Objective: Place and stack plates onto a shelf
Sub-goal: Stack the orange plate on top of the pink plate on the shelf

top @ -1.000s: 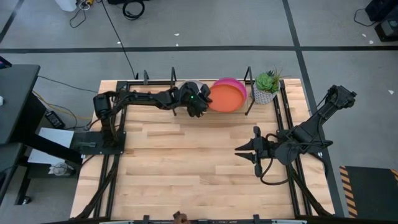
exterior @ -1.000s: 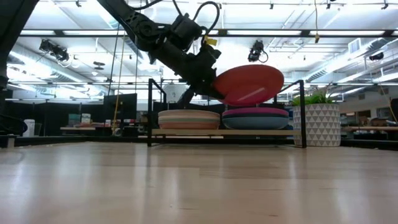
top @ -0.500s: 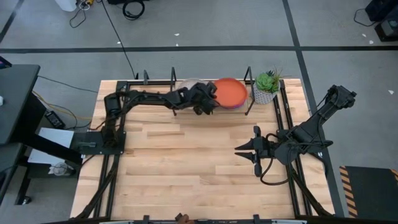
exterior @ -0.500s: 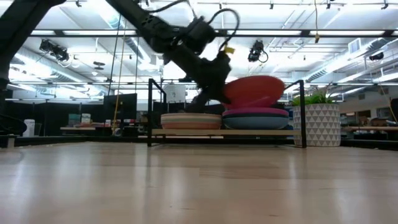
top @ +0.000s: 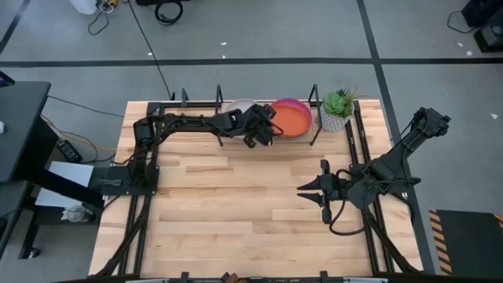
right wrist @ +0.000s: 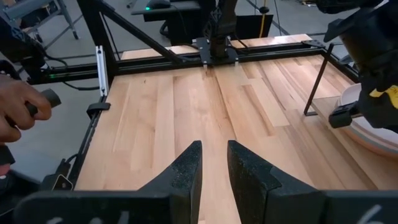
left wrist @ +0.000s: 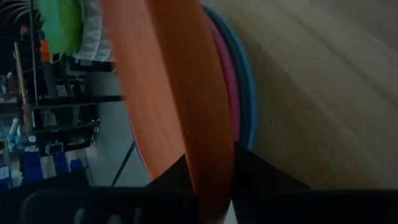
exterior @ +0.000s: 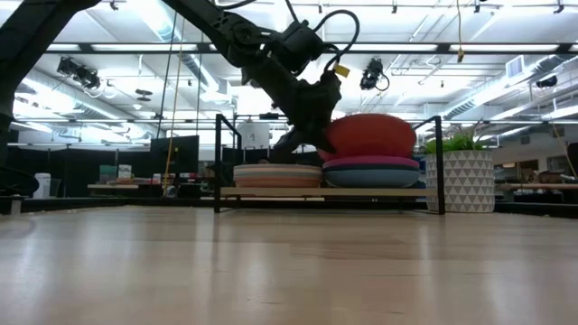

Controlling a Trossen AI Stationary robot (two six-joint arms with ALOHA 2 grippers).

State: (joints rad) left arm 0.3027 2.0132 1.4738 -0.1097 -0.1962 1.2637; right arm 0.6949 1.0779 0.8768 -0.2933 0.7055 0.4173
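Premises: a large open robotics lab or industrial test hall. Evidence: a pale wood-plank worktable (top: 236,204) bolted inside a black metal rail frame (top: 365,157); grey concrete floor (top: 275,31) marked with dark tape lines and yellow-black hazard striping (top: 440,236); loose black cables (top: 165,12) on the floor; long ceiling strip lights (exterior: 135,47) over dark equipment racks (exterior: 181,158) behind.

two plate stacks (exterior: 275,173) (exterior: 371,170) side by side on shelf (exterior: 327,190)
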